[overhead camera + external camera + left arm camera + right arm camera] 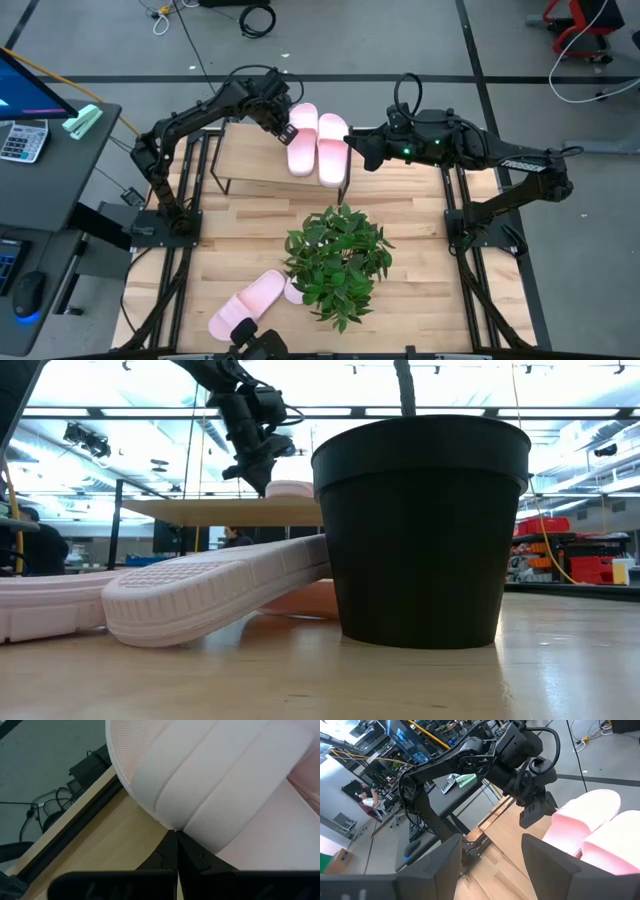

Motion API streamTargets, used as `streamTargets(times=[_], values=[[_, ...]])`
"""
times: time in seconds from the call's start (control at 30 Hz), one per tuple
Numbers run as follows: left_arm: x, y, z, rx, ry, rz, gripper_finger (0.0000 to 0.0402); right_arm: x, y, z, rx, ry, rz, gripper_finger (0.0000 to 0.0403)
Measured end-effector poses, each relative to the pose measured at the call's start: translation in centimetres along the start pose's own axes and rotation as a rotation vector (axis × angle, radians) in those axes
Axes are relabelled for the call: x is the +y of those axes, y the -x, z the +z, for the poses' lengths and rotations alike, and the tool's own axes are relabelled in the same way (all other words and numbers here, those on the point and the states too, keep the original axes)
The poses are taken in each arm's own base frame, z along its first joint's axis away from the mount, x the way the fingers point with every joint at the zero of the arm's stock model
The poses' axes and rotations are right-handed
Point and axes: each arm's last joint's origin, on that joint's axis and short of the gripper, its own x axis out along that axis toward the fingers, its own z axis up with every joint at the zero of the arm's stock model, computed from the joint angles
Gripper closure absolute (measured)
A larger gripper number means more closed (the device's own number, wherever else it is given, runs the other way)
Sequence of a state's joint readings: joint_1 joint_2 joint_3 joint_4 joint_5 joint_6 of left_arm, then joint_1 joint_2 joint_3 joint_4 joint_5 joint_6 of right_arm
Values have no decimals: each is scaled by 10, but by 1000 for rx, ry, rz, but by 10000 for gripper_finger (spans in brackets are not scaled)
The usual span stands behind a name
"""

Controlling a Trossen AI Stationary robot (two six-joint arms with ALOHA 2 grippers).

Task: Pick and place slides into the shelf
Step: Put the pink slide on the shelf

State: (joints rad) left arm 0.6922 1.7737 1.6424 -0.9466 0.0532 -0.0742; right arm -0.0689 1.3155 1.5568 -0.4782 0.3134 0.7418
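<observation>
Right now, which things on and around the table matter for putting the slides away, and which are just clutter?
Job:
- two slides on the shelf
- two slides on the tabletop
- shelf
- left pincer, shut beside the shelf slides
- right pincer, open by the shelf

Lying about:
- potted plant
- calculator
- floor cables

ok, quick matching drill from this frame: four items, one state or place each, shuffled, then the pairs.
Items:
1. left gripper
2. right gripper
3. two slides on the shelf
4. potted plant

States:
A. fingers open, beside the shelved slides
B. mid-table, just right of the other two slides
C. side by side at the shelf's right end
D. fingers shut, at the edge of a shelved slide

Pairs: 1-D, 2-A, 3-C, 4-B
</observation>
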Motion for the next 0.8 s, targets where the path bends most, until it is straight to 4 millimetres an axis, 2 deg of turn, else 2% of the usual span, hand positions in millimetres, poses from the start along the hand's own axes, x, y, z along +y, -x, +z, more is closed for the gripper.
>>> streamTargets(times=[0.8], values=[[-2, 0, 1, -10, -43, 2, 387, 0, 0, 0, 1, -25, -1, 190]])
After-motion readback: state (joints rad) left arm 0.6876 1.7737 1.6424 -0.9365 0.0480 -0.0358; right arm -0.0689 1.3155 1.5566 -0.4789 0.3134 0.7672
